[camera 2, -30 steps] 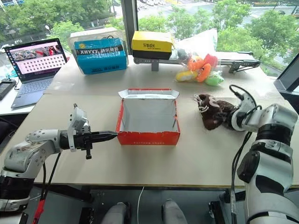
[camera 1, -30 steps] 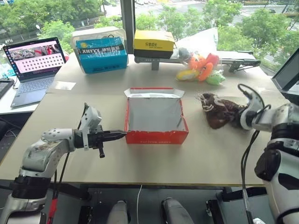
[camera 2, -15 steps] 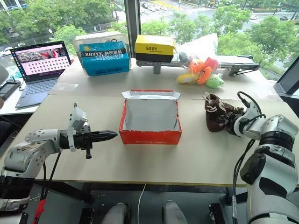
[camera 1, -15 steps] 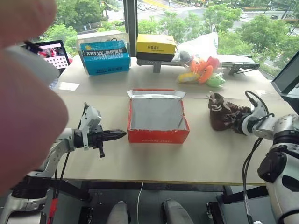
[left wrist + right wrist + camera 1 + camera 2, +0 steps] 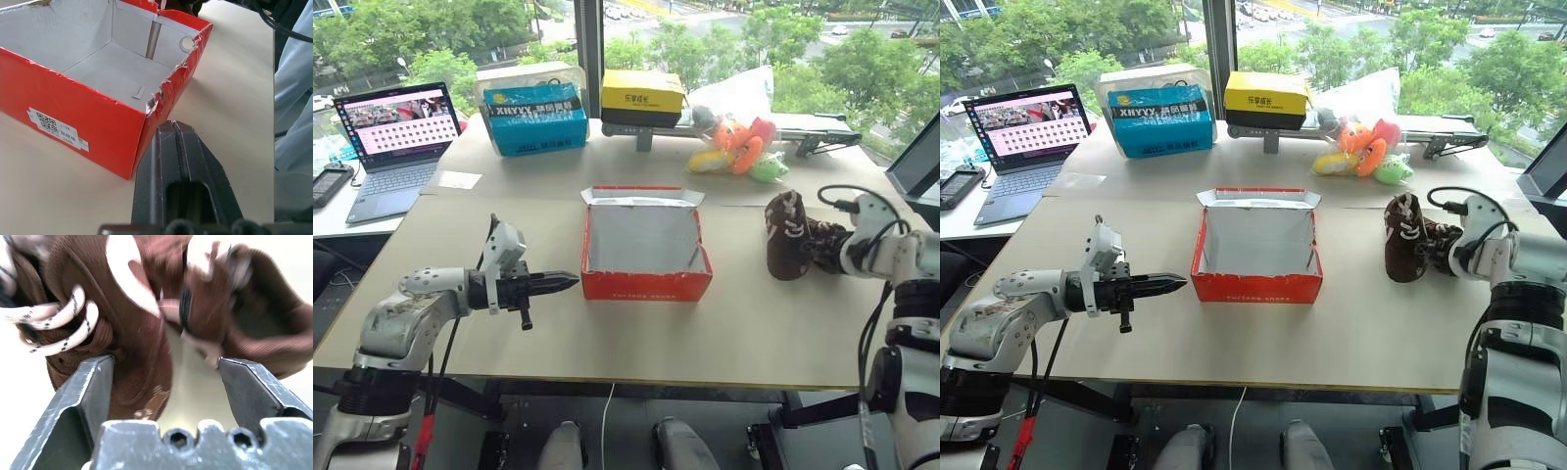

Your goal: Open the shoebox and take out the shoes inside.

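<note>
1. Left eye view: the red shoebox (image 5: 646, 245) sits open and empty at frame centre on the worktop (image 5: 734, 328); the brown shoes (image 5: 795, 235) stand at right, just ahead of the right claw (image 5: 830, 249).
2. Left wrist view: the left claw (image 5: 178, 161), fingers together, hovers near the box's torn corner.
3. Right wrist view: fingers spread apart, the shoes between them, apparently released. They look soft and light; pinch the collar.

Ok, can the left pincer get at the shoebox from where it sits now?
Probably yes. The left pincer, shut, points at the near left corner of the open red shoebox with only bare table between them. It would have to open first to grip a wall.
</note>
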Action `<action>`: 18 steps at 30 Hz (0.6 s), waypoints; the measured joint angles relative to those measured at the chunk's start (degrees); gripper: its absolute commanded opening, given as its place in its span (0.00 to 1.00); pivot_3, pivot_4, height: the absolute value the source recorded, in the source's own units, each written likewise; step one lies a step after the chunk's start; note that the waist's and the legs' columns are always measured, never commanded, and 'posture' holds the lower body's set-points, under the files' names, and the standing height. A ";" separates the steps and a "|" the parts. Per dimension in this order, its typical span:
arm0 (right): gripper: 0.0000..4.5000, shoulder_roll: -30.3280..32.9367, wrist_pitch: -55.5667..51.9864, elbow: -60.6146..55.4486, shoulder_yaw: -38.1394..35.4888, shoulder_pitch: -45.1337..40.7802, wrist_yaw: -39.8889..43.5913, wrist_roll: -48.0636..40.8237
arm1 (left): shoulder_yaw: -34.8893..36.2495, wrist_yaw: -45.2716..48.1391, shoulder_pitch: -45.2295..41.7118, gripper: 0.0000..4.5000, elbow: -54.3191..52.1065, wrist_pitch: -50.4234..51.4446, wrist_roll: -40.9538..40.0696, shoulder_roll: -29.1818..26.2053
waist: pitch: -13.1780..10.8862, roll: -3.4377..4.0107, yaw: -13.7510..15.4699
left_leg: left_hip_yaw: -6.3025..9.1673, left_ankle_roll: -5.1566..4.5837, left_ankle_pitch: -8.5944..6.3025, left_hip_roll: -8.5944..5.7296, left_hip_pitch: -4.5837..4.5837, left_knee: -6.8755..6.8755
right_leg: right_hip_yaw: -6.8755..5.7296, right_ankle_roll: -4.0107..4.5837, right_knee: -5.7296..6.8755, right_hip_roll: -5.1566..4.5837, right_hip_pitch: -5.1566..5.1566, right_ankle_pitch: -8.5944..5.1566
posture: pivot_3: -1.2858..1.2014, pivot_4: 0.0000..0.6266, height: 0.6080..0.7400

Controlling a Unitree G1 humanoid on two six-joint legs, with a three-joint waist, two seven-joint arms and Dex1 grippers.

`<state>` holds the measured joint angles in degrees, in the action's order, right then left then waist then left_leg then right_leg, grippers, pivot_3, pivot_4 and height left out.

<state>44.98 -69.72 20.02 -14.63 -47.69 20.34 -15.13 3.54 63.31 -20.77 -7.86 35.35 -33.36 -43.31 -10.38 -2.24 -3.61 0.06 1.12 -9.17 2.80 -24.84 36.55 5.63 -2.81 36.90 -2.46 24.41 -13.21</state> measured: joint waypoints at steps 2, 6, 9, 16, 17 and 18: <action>0.87 0.78 -2.94 -6.28 0.00 1.36 0.90 -1.43 | 0.18 -0.41 0.12 0.00 0.00 0.00 -0.02 0.01 | 0.00 0.00 -0.19 | 0.00 0.00 0.00 0.01 0.00 -0.02 | -0.01 0.01 0.00 0.00 0.00 -0.01 | 0.52 0.24 0.82; 0.87 1.06 -6.28 -13.78 0.23 3.83 1.80 -2.42 | 1.81 -2.23 0.87 0.00 0.01 0.00 -0.04 0.10 | 0.00 0.00 -0.22 | 0.00 0.00 0.00 0.00 0.00 -0.01 | -0.01 0.00 -0.01 -0.01 0.00 -0.01 | 0.52 0.24 0.82; 0.87 1.08 -6.41 -20.51 0.90 6.28 2.84 -3.38 | 3.47 -4.90 1.58 0.00 -0.01 0.00 -0.07 1.11 | 0.00 0.00 -0.19 | 0.00 0.00 0.00 0.01 0.00 0.00 | -0.01 -0.01 0.02 -0.01 0.00 -0.01 | 0.52 0.24 0.82; 0.87 -2.78 -4.01 -31.96 2.84 12.87 3.91 -5.79 | 5.79 -9.39 3.93 0.00 -0.29 0.06 -0.40 2.53 | 0.00 -0.01 0.02 | 0.00 0.00 0.00 0.00 -0.02 0.01 | -0.02 -0.01 0.02 -0.03 0.00 -0.01 | 0.52 0.24 0.82; 0.87 -2.80 -3.79 -32.43 2.87 13.59 4.10 -5.94 | 6.23 -10.00 3.96 0.00 -0.29 0.05 -0.39 2.65 | 0.00 -0.01 0.20 | 0.00 0.00 0.00 0.00 -0.03 0.01 | -0.02 -0.01 0.01 -0.03 0.01 -0.01 | 0.52 0.24 0.82; 0.87 -3.06 -3.75 -34.51 2.59 15.12 4.47 -6.50 | 7.33 -11.26 4.02 0.00 -0.26 -0.18 -0.36 3.16 | 0.00 -0.01 0.38 | 0.01 0.00 0.00 0.01 -0.04 0.01 | -0.04 -0.01 0.00 -0.03 0.01 -0.01 | 0.52 0.24 0.82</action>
<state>41.93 -73.47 -14.49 -12.03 -32.57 24.81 -21.63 10.87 52.04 -16.75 -8.12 35.17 -33.73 -40.15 -10.38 -2.25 -3.23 0.07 1.13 -9.17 2.81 -24.88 36.56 5.60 -2.82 36.90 -2.49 24.42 -13.21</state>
